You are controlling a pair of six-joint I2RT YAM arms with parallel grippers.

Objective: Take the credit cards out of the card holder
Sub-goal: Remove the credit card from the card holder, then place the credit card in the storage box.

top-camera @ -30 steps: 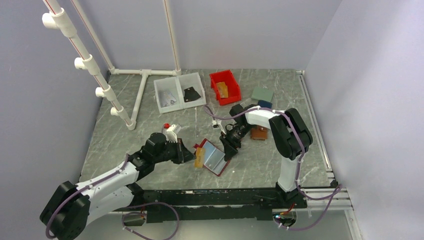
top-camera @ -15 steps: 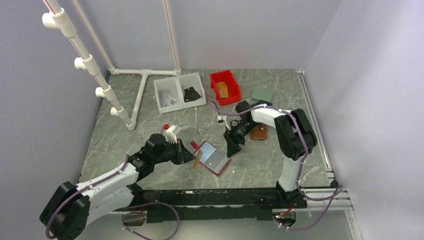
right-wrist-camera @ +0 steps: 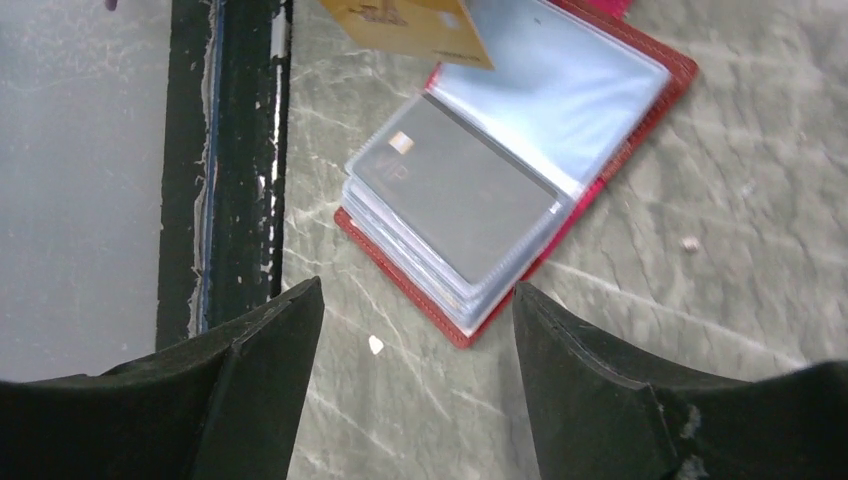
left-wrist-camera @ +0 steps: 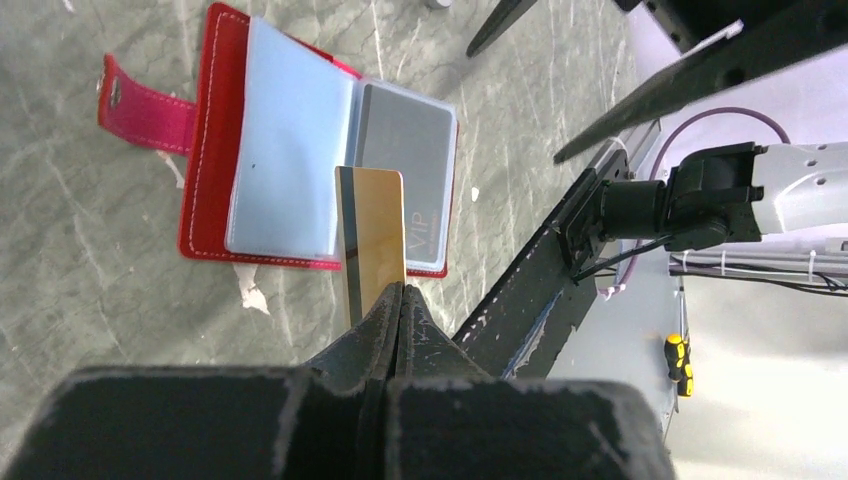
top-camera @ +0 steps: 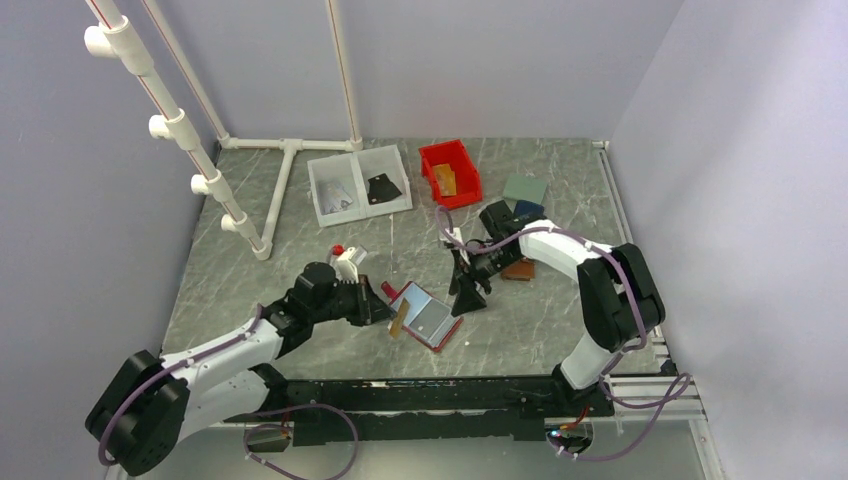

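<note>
The left gripper [left-wrist-camera: 400,298], jaws closed, pinches a tan-orange plastic credit card [left-wrist-camera: 375,225] at the edge of the unfolded red leather-like bi-fold card holder [left-wrist-camera: 205,170]. The right gripper [right-wrist-camera: 415,295] hovers over it, jaws spread wide and holding nothing.

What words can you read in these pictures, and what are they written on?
"VIP": on the grey card tucked in the open red card holder.
Small print on the tan-orange card pinched in the left hand: too blurred to read.
No other text can be read in these views.
</note>
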